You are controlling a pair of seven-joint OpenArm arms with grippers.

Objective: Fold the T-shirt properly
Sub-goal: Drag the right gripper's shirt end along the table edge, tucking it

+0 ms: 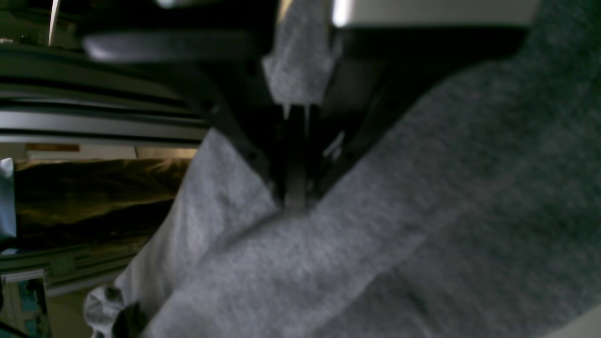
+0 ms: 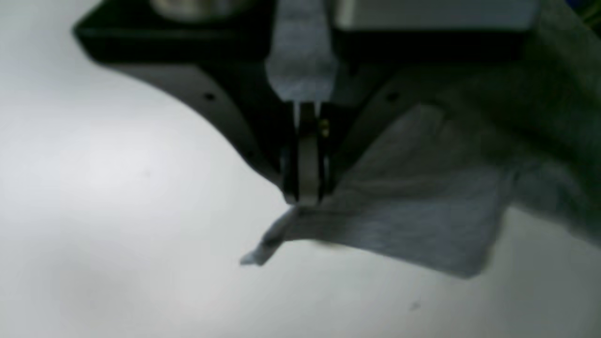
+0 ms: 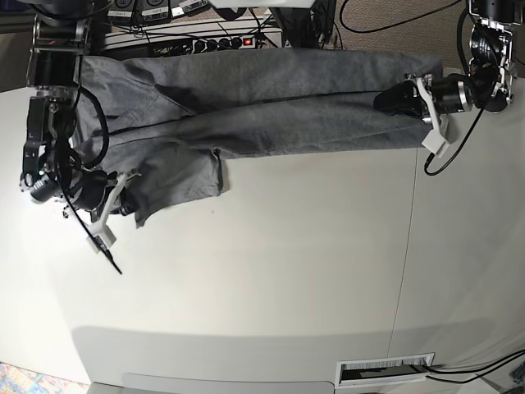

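Observation:
The grey T-shirt (image 3: 271, 115) lies stretched along the far side of the white table (image 3: 262, 279), with a flap hanging toward the near left. My left gripper (image 3: 384, 102) is at the shirt's right end, shut on the cloth. In the left wrist view its jaws (image 1: 296, 204) pinch a fold of the T-shirt (image 1: 422, 211), which is lifted. My right gripper (image 3: 131, 201) is at the near-left flap. In the right wrist view it (image 2: 305, 199) is shut on the edge of the T-shirt (image 2: 413, 211), well above the table.
A power strip (image 3: 221, 41) with a red light and several cables lie behind the table's far edge. A seam (image 3: 408, 246) runs across the tabletop on the right. A slotted vent (image 3: 385, 371) sits at the near edge.

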